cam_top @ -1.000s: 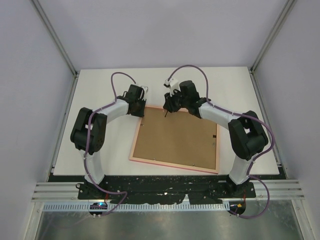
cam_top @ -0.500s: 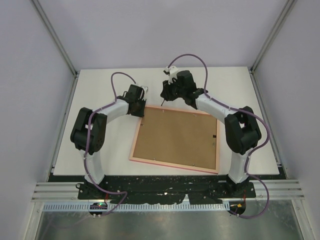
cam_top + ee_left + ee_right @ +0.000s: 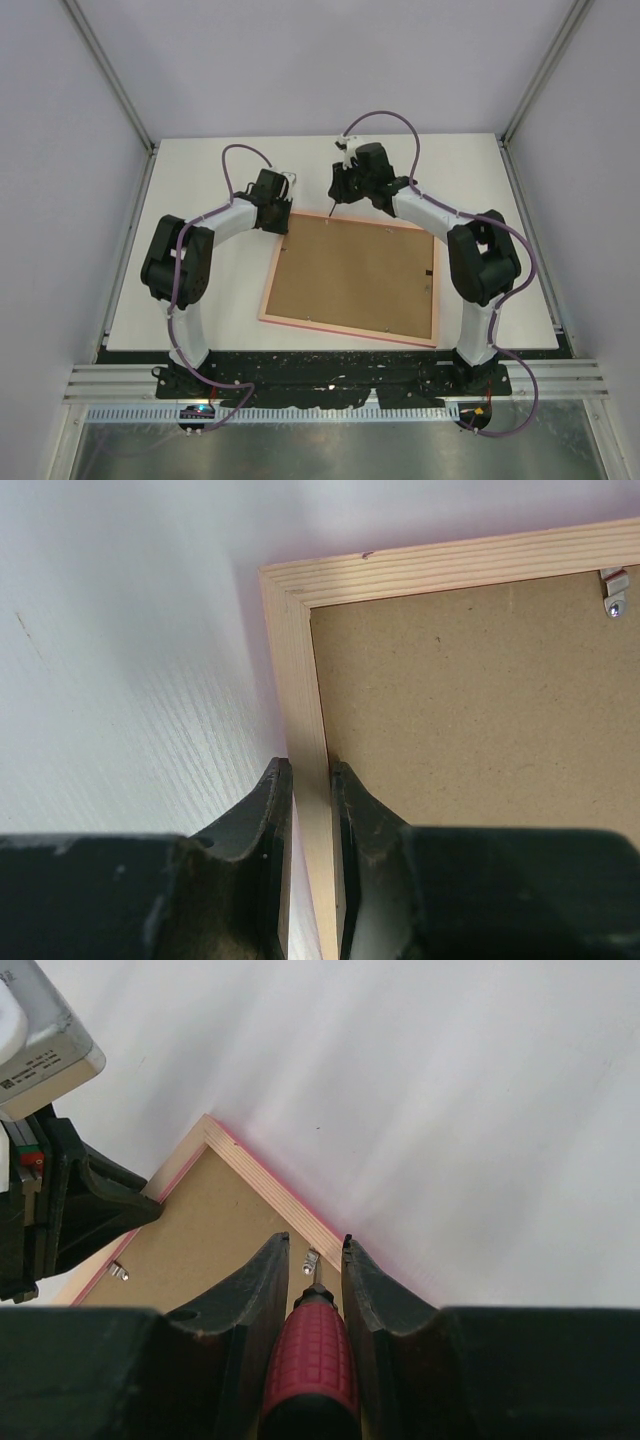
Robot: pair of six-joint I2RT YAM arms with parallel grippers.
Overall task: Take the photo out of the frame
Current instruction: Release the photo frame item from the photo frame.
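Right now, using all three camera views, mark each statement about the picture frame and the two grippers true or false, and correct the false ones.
1. The pink-edged wooden picture frame lies back side up on the white table. True.
2. The right gripper is empty. False: it grips a red-handled tool.
3. The left gripper is clamped on a side rail of the frame. True.
4. The plain brown backing board has been lifted out. False: it sits inside the frame.
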